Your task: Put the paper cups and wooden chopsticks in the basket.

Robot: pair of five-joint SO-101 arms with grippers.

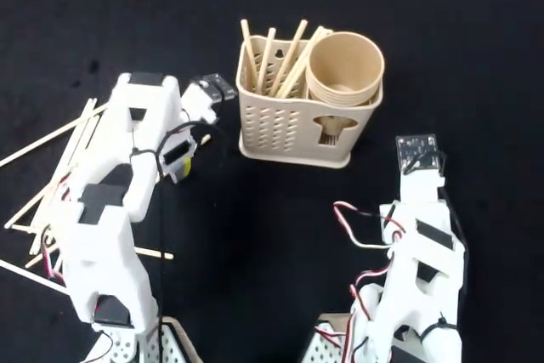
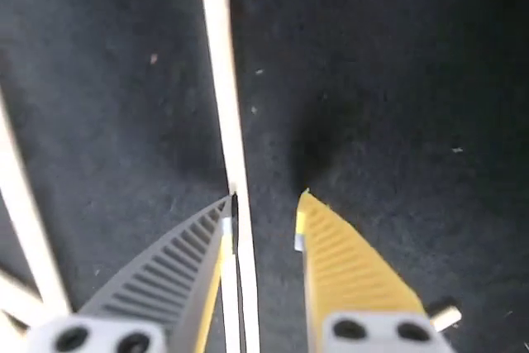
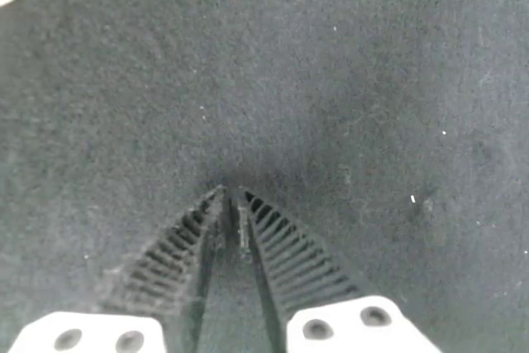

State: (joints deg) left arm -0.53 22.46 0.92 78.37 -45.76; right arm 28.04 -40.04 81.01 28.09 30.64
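The basket [image 1: 293,129] stood at the upper centre of the black desk [image 1: 476,57], with stacked paper cups [image 1: 344,70] in its right part and several chopsticks [image 1: 270,59] in its left. Loose chopsticks [image 1: 51,172] lay scattered at the frame's left edge. The left pincer [image 2: 266,197] was apart, one chopstick [image 2: 223,80] lying between its fingers against the grey one. The right pincer [image 3: 232,194], below and right of the basket, was together, holding nothing.

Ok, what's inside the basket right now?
The basket holds a stack of paper cups in one compartment and several wooden chopsticks leaning in the other. Its wall hides their lower ends and the cup count.
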